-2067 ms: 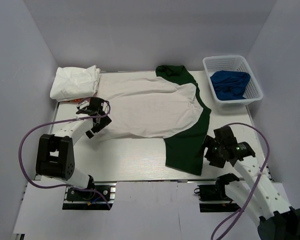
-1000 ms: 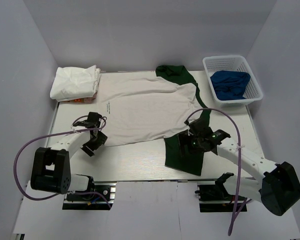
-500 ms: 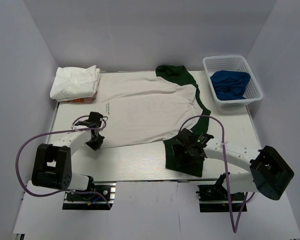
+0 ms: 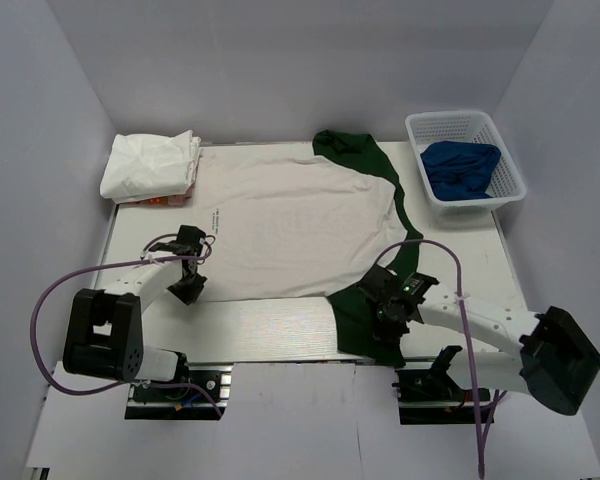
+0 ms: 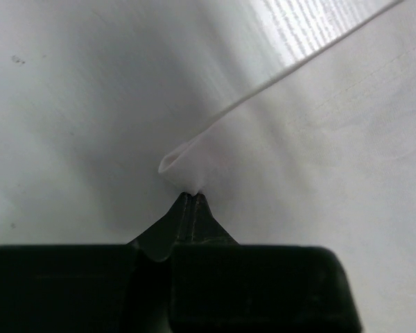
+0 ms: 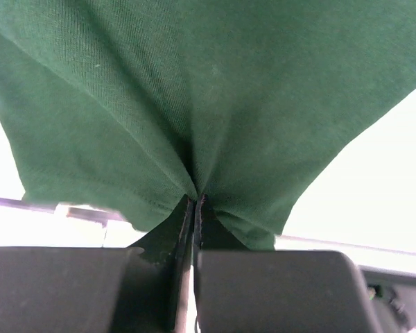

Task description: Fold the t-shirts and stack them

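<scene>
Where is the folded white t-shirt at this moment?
In the top view, the folded white t-shirt lies at the far left corner of the table, right beside the spread white and green t-shirt.

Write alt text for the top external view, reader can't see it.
A white cloth t-shirt with dark green sleeves lies spread on the white table, the left gripper shut on its near-left hem, the right gripper shut on its near green sleeve. A folded white cloth bundle sits far left; a white plastic basket of blue cloth, far right.
</scene>
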You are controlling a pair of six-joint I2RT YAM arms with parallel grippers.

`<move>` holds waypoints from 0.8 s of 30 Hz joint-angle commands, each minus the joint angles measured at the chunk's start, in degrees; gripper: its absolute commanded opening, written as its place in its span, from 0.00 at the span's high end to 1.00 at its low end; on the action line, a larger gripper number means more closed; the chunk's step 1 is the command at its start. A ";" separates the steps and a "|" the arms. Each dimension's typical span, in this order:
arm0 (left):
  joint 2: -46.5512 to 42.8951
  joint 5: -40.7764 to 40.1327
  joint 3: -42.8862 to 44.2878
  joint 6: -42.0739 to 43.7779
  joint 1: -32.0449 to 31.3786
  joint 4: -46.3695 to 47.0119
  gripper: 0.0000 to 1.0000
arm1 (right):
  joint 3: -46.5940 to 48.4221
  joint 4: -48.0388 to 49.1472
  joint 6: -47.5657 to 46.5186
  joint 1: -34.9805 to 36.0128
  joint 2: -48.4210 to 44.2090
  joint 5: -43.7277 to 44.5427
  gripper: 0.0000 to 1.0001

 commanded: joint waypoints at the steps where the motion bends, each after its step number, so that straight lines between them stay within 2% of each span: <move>1: -3.01 -2.10 0.66 -0.73 0.14 -4.08 1.00 | -0.47 -6.60 3.90 0.52 -5.01 -5.13 1.00; 6: -6.18 -0.96 -1.18 -0.74 0.14 -3.57 1.00 | 2.17 -7.14 1.55 0.43 -7.75 -4.17 1.00; 12: -6.27 0.35 2.59 -0.74 0.14 -0.32 1.00 | 11.13 -6.52 -3.46 -1.06 -3.90 5.22 1.00; 17: -2.15 -0.08 10.05 0.32 0.14 0.39 1.00 | 21.66 -3.11 -8.74 -5.27 3.31 16.30 1.00; 24: 6.46 1.07 19.02 1.46 2.07 2.77 1.00 | 31.25 6.84 -15.42 -13.89 10.61 15.09 1.00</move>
